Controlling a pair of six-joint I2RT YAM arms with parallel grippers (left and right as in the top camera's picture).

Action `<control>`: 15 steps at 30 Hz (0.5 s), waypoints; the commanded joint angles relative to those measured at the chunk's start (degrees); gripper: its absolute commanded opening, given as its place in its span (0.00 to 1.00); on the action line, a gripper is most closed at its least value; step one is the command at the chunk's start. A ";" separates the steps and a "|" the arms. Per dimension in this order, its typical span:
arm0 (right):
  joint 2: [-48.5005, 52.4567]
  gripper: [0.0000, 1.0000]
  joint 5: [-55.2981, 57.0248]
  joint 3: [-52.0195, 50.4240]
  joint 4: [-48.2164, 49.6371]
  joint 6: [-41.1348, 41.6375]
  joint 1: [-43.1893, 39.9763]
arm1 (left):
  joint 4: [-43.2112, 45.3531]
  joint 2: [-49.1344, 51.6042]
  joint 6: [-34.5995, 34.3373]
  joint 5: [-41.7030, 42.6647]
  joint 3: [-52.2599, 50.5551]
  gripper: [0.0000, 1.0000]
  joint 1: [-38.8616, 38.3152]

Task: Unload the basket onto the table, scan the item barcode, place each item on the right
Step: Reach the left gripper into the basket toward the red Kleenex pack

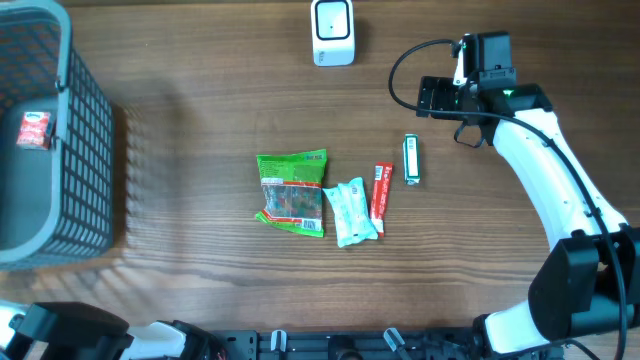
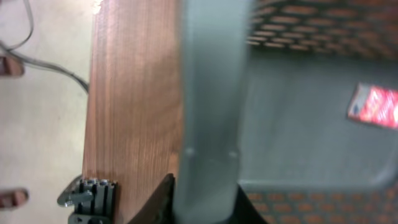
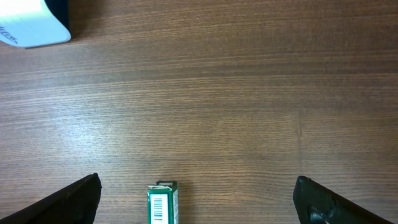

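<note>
over a wooden table [image 1: 200, 290], a grey mesh basket [image 1: 60, 120] holding one red packet [image 1: 35, 130] crowds the left gripper [image 2: 199, 208]; whether that gripper is spread or pressed together cannot be told. the right gripper [image 1: 437, 97] hovers, fingers [image 3: 74, 202] spread wide, the white scanner [image 1: 332, 32] ahead and off to one side. a green bag [image 1: 292, 192], pale packet [image 1: 352, 212] and red stick [image 1: 380, 192] lie further off. the small green barcode pack [image 3: 162, 202] lies flat below it, between the fingers, apart from both.
</note>
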 commanded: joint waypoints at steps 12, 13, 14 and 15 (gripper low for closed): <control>0.66 1.00 0.76 0.26 0.13 0.24 0.13 | 5.49 1.05 8.55 6.97 -0.57 0.04 0.22; 0.66 1.00 0.76 0.26 0.13 0.24 0.13 | 4.68 1.05 8.59 7.04 -0.59 0.04 0.02; 0.66 1.00 0.76 0.26 0.13 0.24 0.13 | 4.42 1.05 8.76 7.06 -0.59 0.04 -0.17; 0.66 1.00 0.76 0.26 0.13 0.24 0.13 | 4.09 1.05 10.05 7.08 -0.59 0.04 -0.61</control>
